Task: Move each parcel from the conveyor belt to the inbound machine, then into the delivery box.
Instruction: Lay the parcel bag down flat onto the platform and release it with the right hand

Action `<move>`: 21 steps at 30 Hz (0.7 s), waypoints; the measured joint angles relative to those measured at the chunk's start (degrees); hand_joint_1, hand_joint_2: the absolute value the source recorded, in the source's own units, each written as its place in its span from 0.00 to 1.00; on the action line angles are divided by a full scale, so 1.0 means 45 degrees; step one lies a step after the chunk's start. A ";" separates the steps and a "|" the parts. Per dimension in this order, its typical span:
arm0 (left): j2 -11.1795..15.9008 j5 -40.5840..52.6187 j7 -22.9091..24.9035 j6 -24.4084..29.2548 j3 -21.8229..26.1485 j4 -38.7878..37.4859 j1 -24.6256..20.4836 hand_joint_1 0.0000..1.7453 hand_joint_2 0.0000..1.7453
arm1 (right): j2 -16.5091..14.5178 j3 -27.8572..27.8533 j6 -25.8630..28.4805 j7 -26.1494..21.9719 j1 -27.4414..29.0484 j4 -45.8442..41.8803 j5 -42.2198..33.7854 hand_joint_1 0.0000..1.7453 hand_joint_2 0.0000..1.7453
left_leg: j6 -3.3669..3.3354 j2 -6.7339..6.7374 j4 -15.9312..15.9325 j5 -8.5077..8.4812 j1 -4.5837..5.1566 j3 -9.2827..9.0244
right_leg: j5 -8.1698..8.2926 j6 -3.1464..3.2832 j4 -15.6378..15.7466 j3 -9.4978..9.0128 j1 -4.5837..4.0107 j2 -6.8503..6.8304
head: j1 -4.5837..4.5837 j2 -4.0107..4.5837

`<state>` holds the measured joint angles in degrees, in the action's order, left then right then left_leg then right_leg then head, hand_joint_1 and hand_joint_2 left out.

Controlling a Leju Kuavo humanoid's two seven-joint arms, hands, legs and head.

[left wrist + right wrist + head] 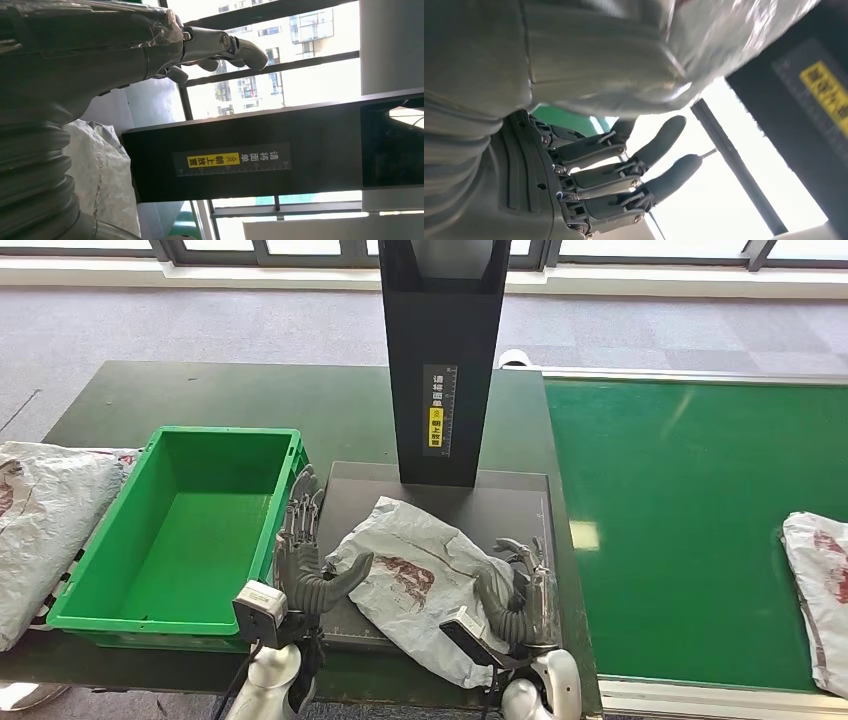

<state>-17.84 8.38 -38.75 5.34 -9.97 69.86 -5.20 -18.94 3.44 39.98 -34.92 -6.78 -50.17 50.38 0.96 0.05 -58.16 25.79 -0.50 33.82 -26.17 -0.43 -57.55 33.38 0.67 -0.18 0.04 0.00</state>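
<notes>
A crumpled grey-white parcel (420,580) with a red-brown print lies on the dark platform (500,505) of the black inbound machine (440,360). My left hand (305,560) stands at the parcel's left edge with its fingers straight and apart; its thumb touches the bag. My right hand (520,590) sits at the parcel's right edge. In the right wrist view the parcel (624,50) drapes over the thumb side, while the fingers (624,170) stay spread and apart from it. The left wrist view shows my left hand (125,55), the parcel (100,170) and the machine's column (250,160).
A green delivery box (180,530) stands left of the platform, nothing inside it. Another parcel (45,520) lies on the table further left. The green conveyor belt (680,520) runs on the right with one more parcel (820,590) at its right edge.
</notes>
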 joint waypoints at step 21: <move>-0.0156 0.3735 0.0493 0.2331 -0.0707 -0.3876 -0.1409 0.00 1.00 | -0.0021 -0.0609 0.0042 -0.1205 0.1424 -0.8305 -0.4242 0.00 1.00 | -0.0002 0.0023 -0.0003 0.0002 0.0021 -0.0002 | 0.0003 -0.0002 0.0002 0.0027 0.0023 0.0026 | -0.0001 0.0000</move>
<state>-18.54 25.18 -36.53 15.83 -13.15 52.42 -11.54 -19.04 0.69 40.17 -40.34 -0.37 -87.54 31.29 0.95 0.16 -58.17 25.80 -0.40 33.81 -26.15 -0.44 -57.54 33.50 0.78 -0.06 0.04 0.00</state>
